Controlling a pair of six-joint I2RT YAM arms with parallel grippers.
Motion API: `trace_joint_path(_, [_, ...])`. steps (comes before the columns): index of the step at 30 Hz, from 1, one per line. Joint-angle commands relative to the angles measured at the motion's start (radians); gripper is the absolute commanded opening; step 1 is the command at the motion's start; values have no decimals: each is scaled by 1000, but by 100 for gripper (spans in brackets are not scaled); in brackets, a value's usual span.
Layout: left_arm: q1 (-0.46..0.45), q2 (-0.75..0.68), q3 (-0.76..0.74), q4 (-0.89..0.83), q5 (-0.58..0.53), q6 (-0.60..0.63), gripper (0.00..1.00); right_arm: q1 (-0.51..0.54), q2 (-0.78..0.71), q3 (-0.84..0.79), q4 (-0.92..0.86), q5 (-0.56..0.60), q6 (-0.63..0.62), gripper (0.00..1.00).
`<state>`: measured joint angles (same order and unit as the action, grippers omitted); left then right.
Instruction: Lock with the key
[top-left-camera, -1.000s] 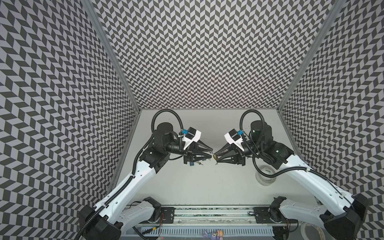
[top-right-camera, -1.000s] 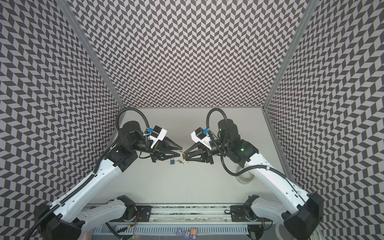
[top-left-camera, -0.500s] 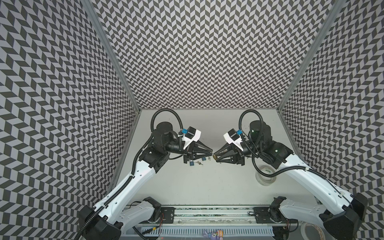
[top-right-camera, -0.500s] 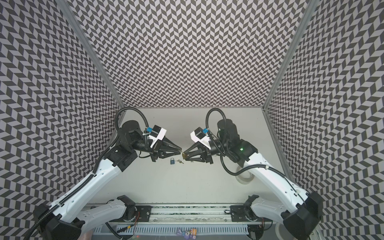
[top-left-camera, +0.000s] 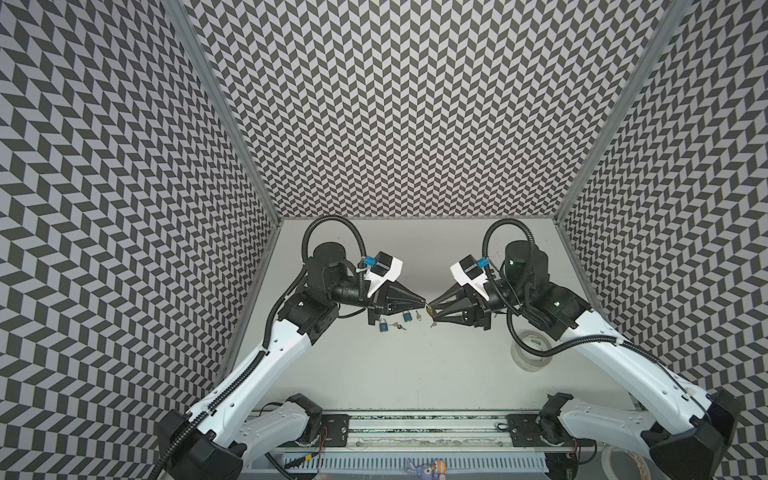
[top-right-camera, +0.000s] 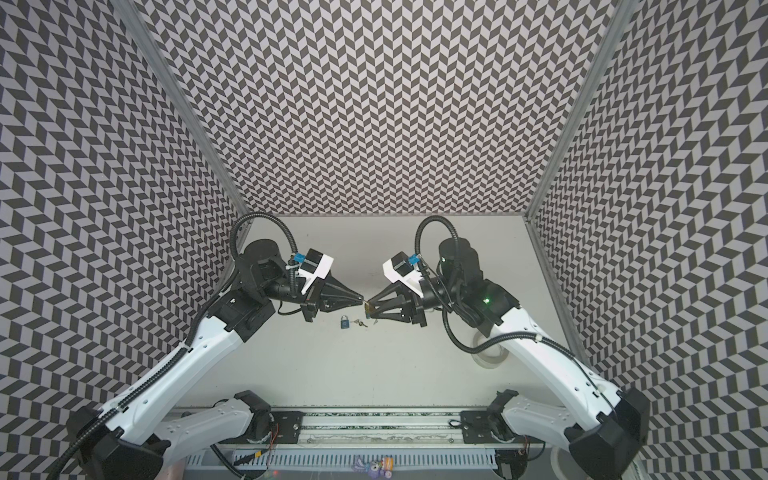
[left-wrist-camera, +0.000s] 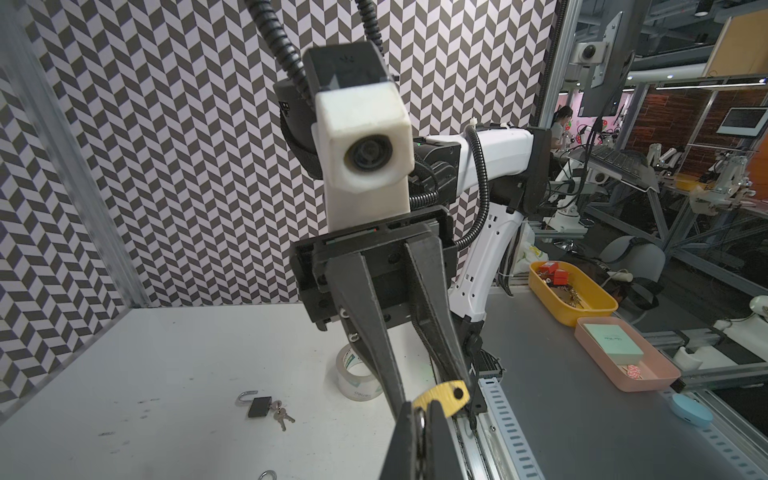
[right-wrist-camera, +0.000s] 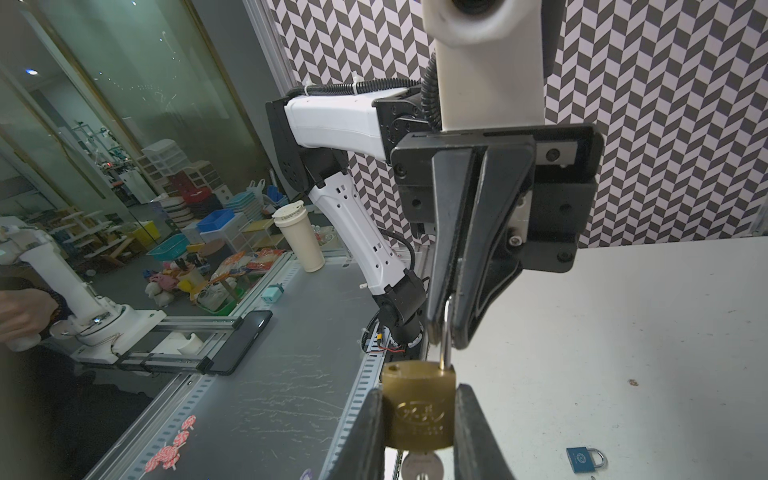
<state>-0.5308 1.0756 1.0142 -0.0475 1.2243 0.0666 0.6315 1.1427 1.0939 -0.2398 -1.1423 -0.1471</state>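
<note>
Gripping the brass padlock (right-wrist-camera: 417, 411) by its body, the right gripper (top-left-camera: 432, 312) holds it in mid-air; the left gripper (right-wrist-camera: 448, 332) is clamped on the shackle (right-wrist-camera: 445, 353), which looks unseated, one hole empty; the key (right-wrist-camera: 419, 464) sits in the padlock's underside; pressing the shackle home and turning the key seem left.

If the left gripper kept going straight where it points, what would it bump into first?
Most likely the brass padlock, held in the right gripper. The left gripper is shut on its shackle, so the lock's body sits right ahead, the right gripper just behind.
</note>
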Motion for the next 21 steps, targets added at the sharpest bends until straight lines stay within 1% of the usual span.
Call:
trace_joint_path(1, [-6,-7,25,-11,-8,3,0,0,-22,1,64,-3,-5,0])
trace_joint_path(3, [-6,-12,25,2,-27,-14,0,1,-21,0,67,-1,-1,0])
trace_joint_path(4, [-6,-13,22,13,-36,-30,0,1,-20,1,72,4,3,2])
trace_joint_path(5, [-6,-14,17,35,-52,-54,0,0,-24,-1,79,19,10,10])
trace_joint_path(6, [-6,-15,10,58,-62,-76,0,0,-28,-2,90,39,21,23])
trace_joint_path(7, [-6,-18,4,77,-69,-96,0,1,-35,-7,103,68,33,32])
trace_joint_path(9, [-6,-30,-16,150,-88,-168,0,0,-66,-28,156,156,69,44])
trace_joint_path(10, [-6,-37,-27,187,-126,-202,0,0,-84,-43,184,198,85,52])
trace_joint_path(12, [-6,-65,-59,274,-181,-278,0,0,-130,-97,298,305,146,55])
trace_joint_path(16, [-6,-119,-131,472,-278,-444,0,0,-231,-261,616,431,329,58])
trace_joint_path(19, [-6,-148,-208,682,-355,-614,0,2,-280,-362,846,464,455,59])
trace_joint_path(21, [-8,-158,-253,810,-408,-719,0,5,-290,-393,947,473,496,59])
